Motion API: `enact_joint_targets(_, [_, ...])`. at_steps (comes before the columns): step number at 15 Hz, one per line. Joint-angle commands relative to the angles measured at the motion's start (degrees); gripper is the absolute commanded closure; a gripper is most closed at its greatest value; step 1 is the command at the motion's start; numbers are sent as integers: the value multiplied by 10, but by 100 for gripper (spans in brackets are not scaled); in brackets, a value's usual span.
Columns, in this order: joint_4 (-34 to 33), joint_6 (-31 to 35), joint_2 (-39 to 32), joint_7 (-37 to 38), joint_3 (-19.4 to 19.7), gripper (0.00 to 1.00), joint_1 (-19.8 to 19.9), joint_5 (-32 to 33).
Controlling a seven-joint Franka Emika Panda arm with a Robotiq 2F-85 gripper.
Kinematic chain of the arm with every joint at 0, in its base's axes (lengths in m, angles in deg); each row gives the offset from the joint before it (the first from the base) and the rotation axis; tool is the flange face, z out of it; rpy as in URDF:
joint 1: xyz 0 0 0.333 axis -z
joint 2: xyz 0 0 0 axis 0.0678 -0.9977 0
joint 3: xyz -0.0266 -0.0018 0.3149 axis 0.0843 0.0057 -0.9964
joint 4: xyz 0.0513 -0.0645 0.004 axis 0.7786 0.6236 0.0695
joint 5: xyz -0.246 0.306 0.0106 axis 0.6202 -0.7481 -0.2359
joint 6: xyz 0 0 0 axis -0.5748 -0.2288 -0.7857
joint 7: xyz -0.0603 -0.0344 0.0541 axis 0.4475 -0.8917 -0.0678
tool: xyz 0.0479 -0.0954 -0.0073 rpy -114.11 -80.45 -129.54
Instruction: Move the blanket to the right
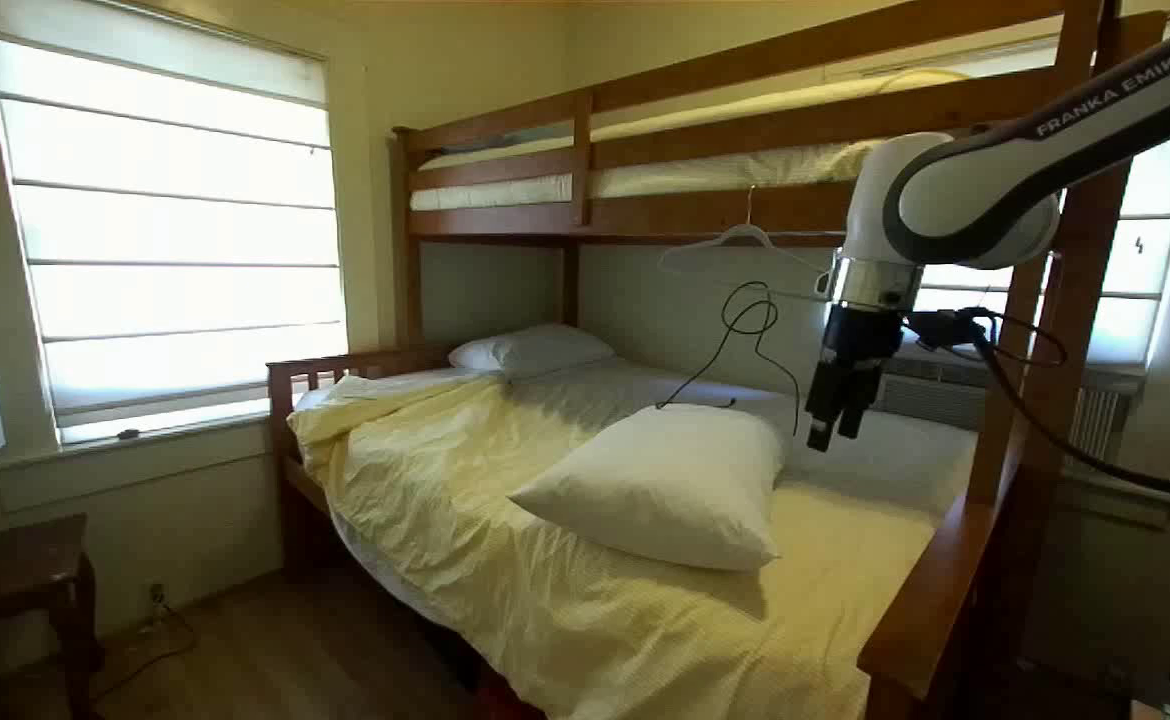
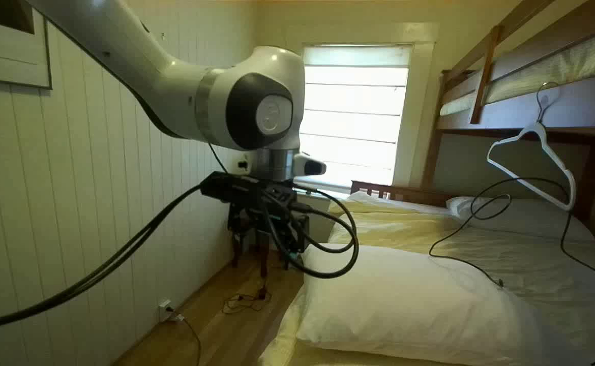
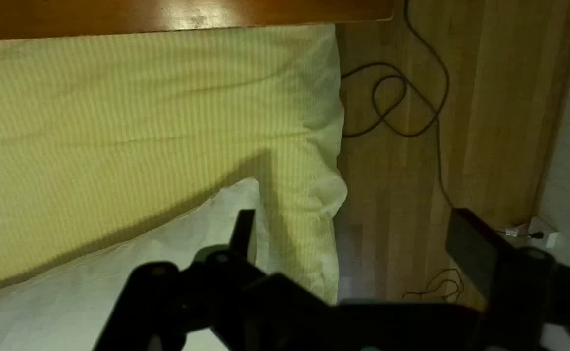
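Observation:
The pale yellow blanket [image 1: 425, 480] lies wrinkled over much of the lower bunk and drapes down its long side. In the wrist view the blanket [image 3: 143, 112] is faintly striped and ends at a rumpled edge beside the wooden floor. A plump white pillow [image 1: 665, 480] rests on top of it, covering part; this pillow [image 2: 409, 305] shows large in an exterior view. My gripper [image 3: 353, 219] stands open, pointing down, with nothing between its widely spread fingers. It hangs well above bed height, apart from blanket and pillow. In an exterior view the gripper [image 1: 834, 430] appears beyond the pillow.
A wooden bed end [image 3: 182, 13] borders the blanket. Overhead runs the upper bunk's rail [image 1: 725, 210], with a white hanger [image 2: 546, 147] and a dangling black cable [image 2: 455, 229]. Another white pillow [image 1: 535, 350] lies at the far end. A panelled wall [image 2: 124, 218] stands beside the arm.

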Motion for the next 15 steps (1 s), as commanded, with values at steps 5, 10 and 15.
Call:
enact_joint_targets(5, [-7, 23, -18, 57, -28, 0, 17, 6])
enact_joint_targets(10, [-55, 93, -114, 218, -100, 0, 47, 73])
enact_joint_targets(15, [-124, 47, -239, 300, -127, 0, 37, 144])
